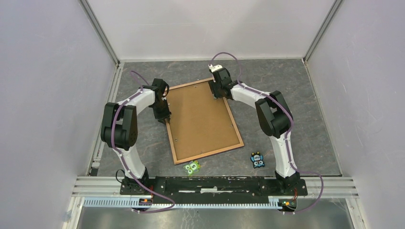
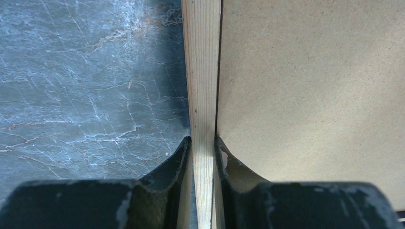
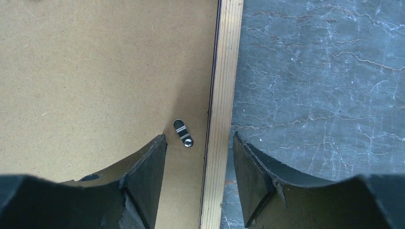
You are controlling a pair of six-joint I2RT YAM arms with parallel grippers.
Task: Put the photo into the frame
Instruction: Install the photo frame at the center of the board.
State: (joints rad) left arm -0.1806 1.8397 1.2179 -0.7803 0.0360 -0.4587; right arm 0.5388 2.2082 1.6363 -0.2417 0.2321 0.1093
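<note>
The frame (image 1: 210, 153) lies back-up at mid-table, with the backing board (image 1: 200, 119) seated in it; the photo is not visible. The left gripper (image 2: 203, 143) is clamped on the left rail. The right gripper (image 3: 198, 143) straddles the right rail, unclosed. The frame is judged light and rigid: hold it by the rails.

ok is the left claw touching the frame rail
Touching. The left wrist view shows the left claw with both fingers pressed against opposite sides of the frame at its light wood rail, no gap showing.

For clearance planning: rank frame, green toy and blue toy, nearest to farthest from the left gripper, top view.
1. frame: left rail in the left gripper.
2. green toy: at the frame's near corner.
3. blue toy: farther right.
</note>
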